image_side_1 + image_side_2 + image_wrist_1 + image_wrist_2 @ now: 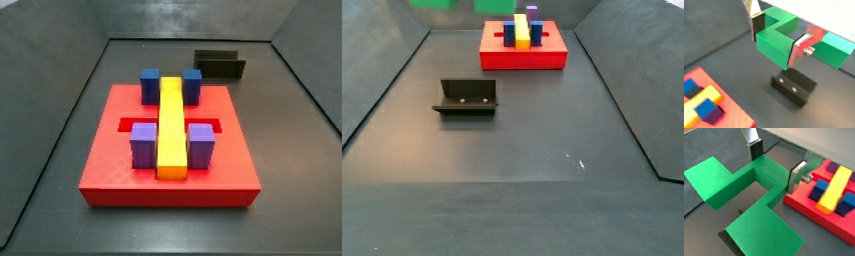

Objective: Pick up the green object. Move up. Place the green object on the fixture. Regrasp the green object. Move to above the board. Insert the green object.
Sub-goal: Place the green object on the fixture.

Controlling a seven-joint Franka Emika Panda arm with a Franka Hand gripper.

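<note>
i am seeing the gripper (779,37) holding the green object (784,42) up in the air, with the two silver fingers closed against the middle bar of the u-shaped piece, one finger (757,26) pressing on one outer face and the opposite one (804,46) on the other. in the wrist views the gripper (775,164) is pinching the green object (747,188) across the full width of that middle bar, and the two arms of the piece are sticking out past the fingers. below the held piece, the fixture (793,86) is sitting on the dark floor, empty, well apart from the green object. the board (714,105) is showing at a corner in a wrist view with a yellow bar (699,102) and blue blocks (709,111) on it; i am also seeing the board (827,208) just beside the gripper. in both side views the gripper itself is out of frame; only a strip of the green object (436,4) is peeking in at the upper edge of a side view. there the fixture (466,98) is standing alone on the floor, well apart from the board (523,50). in a side view, the board (170,150) is carrying the yellow bar (171,125) lengthwise between purple blocks (144,143) and blue blocks (151,81), with the fixture (221,66) behind it.
</note>
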